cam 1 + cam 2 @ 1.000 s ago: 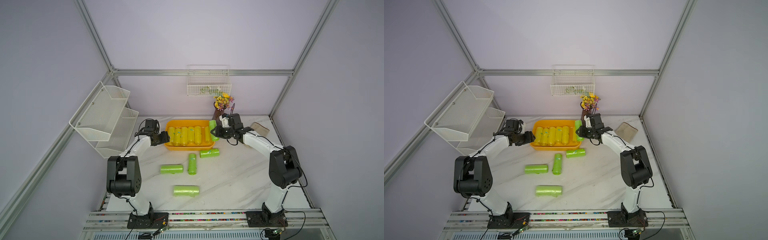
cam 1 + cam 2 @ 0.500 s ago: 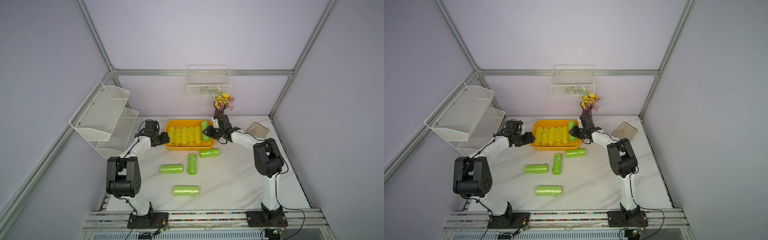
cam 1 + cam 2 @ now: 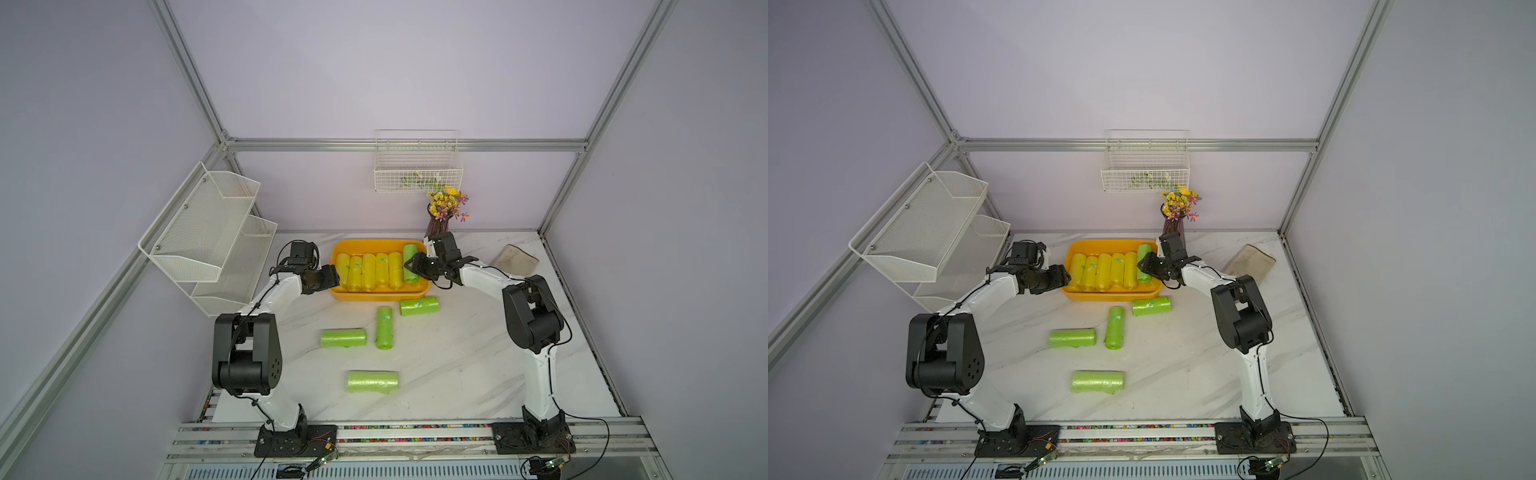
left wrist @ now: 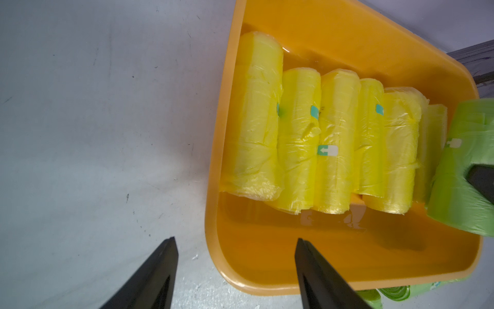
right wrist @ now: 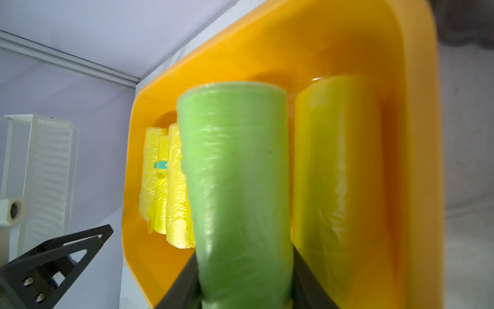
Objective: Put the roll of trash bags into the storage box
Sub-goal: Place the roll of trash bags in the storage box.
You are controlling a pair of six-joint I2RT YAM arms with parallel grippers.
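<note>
mesh rack (image 3: 208,232), white and two-tiered, hangs on the wall well out beyond the left gripper (image 3: 330,279), on the side away from the other arm. that gripper is released: in its wrist view its black fingers (image 4: 144,281) stand spread with nothing between them, one over the bare marble table (image 4: 93,133), the other over a corner of the storage box (image 3: 374,296). the orange-yellow box lies between the two grippers, just ahead of the left one's fingertips. a row of yellow rolls (image 3: 370,272) lies side by side on its floor (small teal and white stickers show on several). at the end of the box nearest the right gripper (image 3: 411,268), a green roll of trash bags (image 3: 410,257) sits within the box's walls, parallel to the yellow ones. the right gripper is clamped on it, a finger pressed to each side of the roll's near end in the wrist view, where yellow rolls show on both sides of it. whether the roll rests on the box floor or hangs just above it, i cannot tell. four loose green rolls (image 3: 384,328) lie on the table nearer the arm bases than either gripper, one just outside the box's front wall. behind the right gripper stands a vase of flowers (image 3: 446,205), with a wire basket (image 3: 417,166) on the wall above. a beige pouch (image 3: 515,259) lies out beyond that gripper's wrist.
</note>
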